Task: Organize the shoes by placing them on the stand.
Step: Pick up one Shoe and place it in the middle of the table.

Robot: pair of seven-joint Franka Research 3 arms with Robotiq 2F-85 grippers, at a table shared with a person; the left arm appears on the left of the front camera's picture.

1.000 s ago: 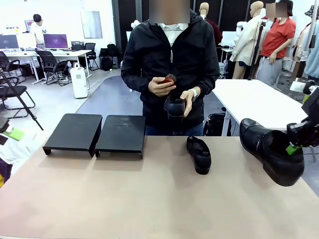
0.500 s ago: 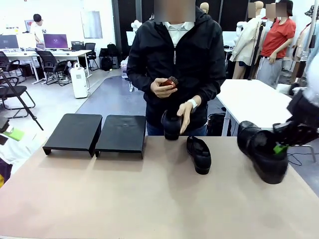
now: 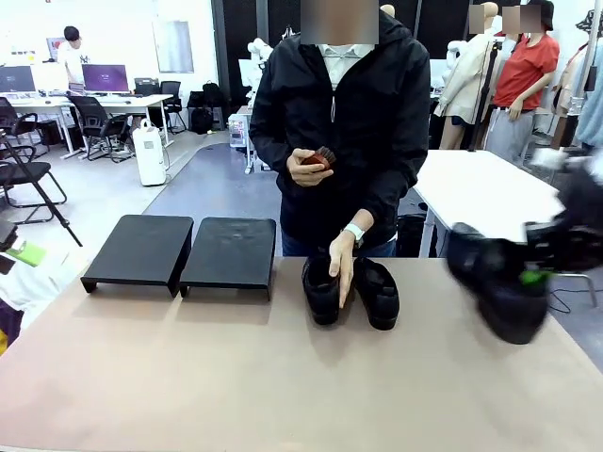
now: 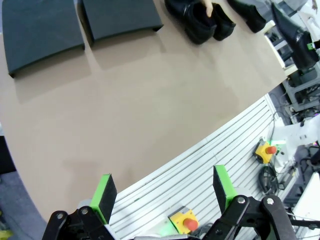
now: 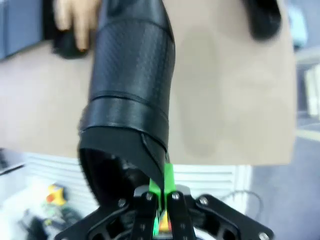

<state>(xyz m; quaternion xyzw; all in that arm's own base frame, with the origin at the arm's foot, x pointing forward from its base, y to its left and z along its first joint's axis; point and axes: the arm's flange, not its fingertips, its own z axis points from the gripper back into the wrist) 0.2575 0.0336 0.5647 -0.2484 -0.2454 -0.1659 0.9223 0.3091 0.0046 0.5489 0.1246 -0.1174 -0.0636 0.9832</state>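
text check | nothing was legible | far monitor (image 3: pixel 104 77) screen was too small to read

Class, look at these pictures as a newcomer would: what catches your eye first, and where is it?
The right gripper holds a black shoe aloft at the right side of the table. At its middle, the person's hand rests between two more shoes, right of the black stand.

left fingers (image 4: pixel 104 197) spread wide, right fingers (image 5: pixel 167 181) pinched
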